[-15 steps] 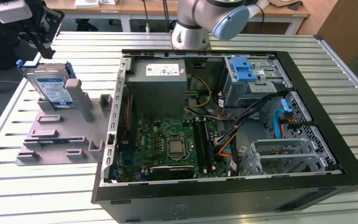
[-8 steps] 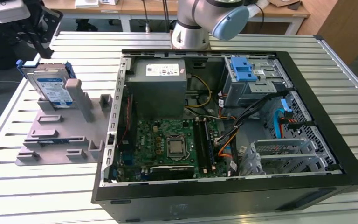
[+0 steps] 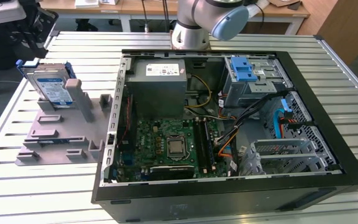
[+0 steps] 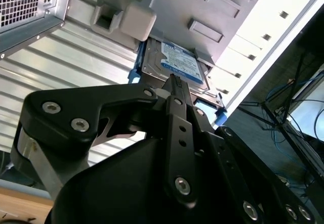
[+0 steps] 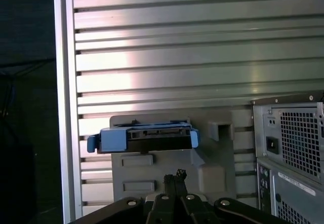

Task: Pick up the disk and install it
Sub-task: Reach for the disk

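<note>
Blue-railed disk [image 3: 51, 88] on edge in stand [image 3: 61, 140], exterior view's left — gripper [image 5: 175, 176] clear, fingers [image 5: 168, 181] together, empty; best open, centre across width.

Seemingly silver disk [image 3: 52, 89], blue rails [image 5: 97, 142], grey stand [image 3: 53, 140], black hand [image 4: 174, 82]

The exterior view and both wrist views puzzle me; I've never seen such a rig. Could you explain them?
The exterior view comes from a camera off the machine: a grey robot arm stands by a slatted metal table. On it lies an opened computer case, and at the exterior view's left a grey plastic stand props up the disk, a hard drive in blue rails. Both wrist views come from cameras riding on the arm; each shows its black pincer, shut and empty, pointing toward the disk, not touching it.
</note>
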You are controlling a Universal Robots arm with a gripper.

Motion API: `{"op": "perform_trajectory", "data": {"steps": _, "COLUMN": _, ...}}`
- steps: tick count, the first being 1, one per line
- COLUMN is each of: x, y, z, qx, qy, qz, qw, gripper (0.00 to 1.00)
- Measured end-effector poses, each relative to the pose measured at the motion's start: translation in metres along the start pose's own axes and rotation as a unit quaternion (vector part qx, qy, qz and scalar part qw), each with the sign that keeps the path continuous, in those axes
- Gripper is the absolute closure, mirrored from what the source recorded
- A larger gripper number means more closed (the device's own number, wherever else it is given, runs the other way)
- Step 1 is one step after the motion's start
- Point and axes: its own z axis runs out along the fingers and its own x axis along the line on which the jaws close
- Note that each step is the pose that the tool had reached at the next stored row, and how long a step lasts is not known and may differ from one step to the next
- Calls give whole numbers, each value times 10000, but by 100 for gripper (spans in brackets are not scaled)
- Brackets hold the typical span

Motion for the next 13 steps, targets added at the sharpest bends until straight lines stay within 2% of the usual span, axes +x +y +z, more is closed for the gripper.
{"op": "perform_trajectory", "data": {"steps": 6, "x": 192, "y": 79, "z": 16, "qx": 5, "qy": -1, "qz": 0, "qw": 10000, "gripper": 89}}
{"op": "perform_trajectory", "data": {"steps": 10, "x": 328, "y": 90, "z": 26, "qx": 6, "qy": -5, "qz": 1, "qw": 10000, "gripper": 89}}
{"op": "perform_trajectory", "data": {"steps": 13, "x": 373, "y": 93, "z": 29, "qx": 6, "qy": -6, "qz": 1, "qw": 10000, "gripper": 89}}
